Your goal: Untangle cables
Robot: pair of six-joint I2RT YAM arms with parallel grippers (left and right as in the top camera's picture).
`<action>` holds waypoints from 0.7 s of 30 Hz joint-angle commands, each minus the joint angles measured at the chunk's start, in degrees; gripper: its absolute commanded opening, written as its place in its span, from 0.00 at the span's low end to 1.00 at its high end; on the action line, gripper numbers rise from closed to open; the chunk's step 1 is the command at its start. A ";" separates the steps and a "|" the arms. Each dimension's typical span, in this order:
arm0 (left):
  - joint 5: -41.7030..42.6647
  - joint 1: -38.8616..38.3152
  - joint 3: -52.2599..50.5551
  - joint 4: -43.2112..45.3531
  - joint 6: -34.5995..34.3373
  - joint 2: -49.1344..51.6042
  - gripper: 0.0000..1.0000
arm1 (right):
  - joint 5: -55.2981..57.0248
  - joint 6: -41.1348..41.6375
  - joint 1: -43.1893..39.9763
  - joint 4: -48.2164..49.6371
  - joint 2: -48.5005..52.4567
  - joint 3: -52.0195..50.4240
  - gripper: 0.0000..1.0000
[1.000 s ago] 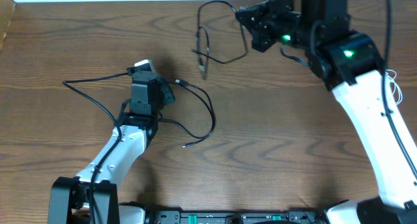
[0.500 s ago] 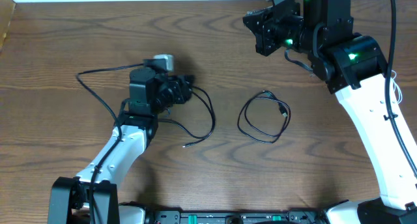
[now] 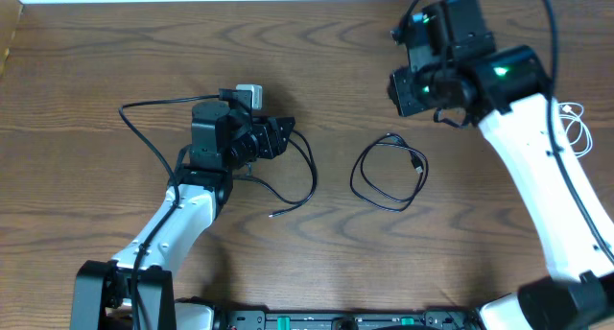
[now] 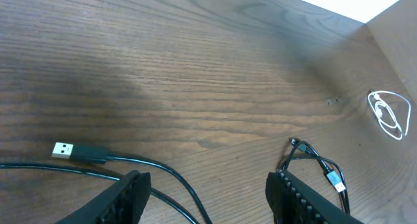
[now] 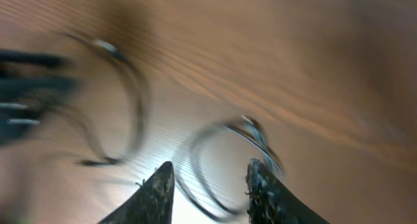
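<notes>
Near the centre of the desk [image 3: 96, 42] the coiled black cable [image 3: 415, 162] lies free, at six o'clock from your part-open, empty right gripper [image 5: 208, 175]; lower the part-open, empty left gripper [image 4: 208, 185] over the long black cable [image 4: 91, 154] before closing.

Bright, even light; right wrist view motion-blurred, the others sharp.
</notes>
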 commanded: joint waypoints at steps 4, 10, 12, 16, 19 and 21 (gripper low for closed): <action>-0.79 0.02 0.96 0.07 1.36 0.11 0.62 | 12.11 3.02 -0.39 -4.35 9.20 -4.09 0.33; -0.79 0.02 0.96 0.09 1.36 0.11 0.62 | 14.88 2.99 -1.01 -7.76 17.55 -4.17 0.34; -0.79 0.02 0.96 0.09 1.36 0.11 0.62 | 16.46 2.97 -1.01 -8.17 19.93 -4.17 0.34; -0.96 0.02 0.96 0.09 1.36 0.11 0.62 | 18.38 2.93 -1.22 -8.92 24.00 -4.17 0.34; -0.96 0.02 0.96 0.09 1.36 0.11 0.62 | 18.38 2.43 -1.81 -9.22 26.38 -4.20 0.34; -0.96 0.02 0.96 0.09 1.36 0.11 0.62 | 18.56 2.08 -2.27 -9.16 27.76 -4.22 0.34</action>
